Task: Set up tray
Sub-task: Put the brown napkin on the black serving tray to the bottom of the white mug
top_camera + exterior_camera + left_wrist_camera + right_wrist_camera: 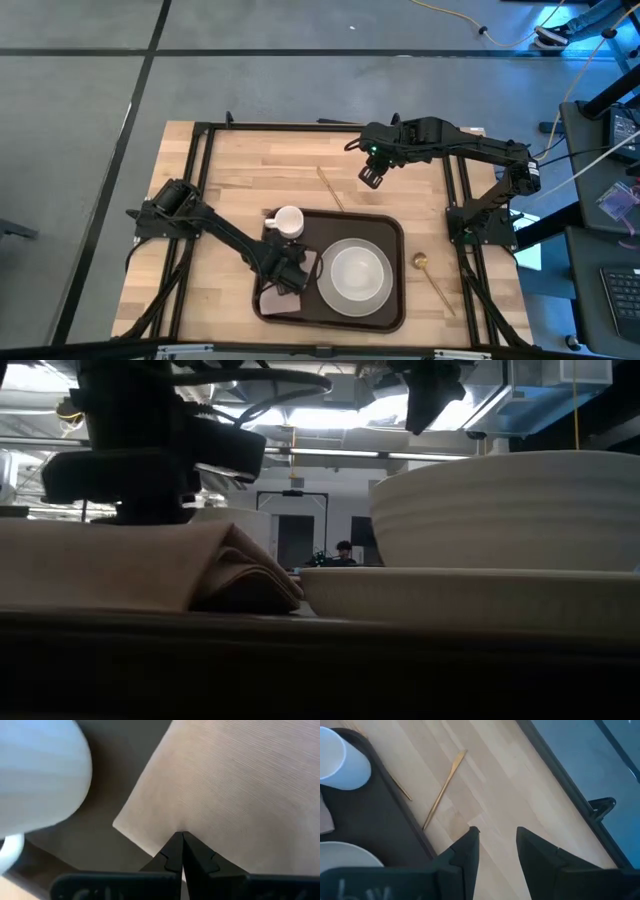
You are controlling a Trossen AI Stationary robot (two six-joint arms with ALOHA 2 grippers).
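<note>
While cup [288, 222] crowds napkin [283, 297], plate [356, 274] fills tray [396, 300]

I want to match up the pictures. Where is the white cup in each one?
High view: the white cup stands in the tray's far left corner.
Low view: cannot pick it out.
Left wrist view: a big white blur at the picture's upper left, beside the napkin.
Right wrist view: at the upper left corner, on the tray.
Shared landmark: the dark tray.
</note>
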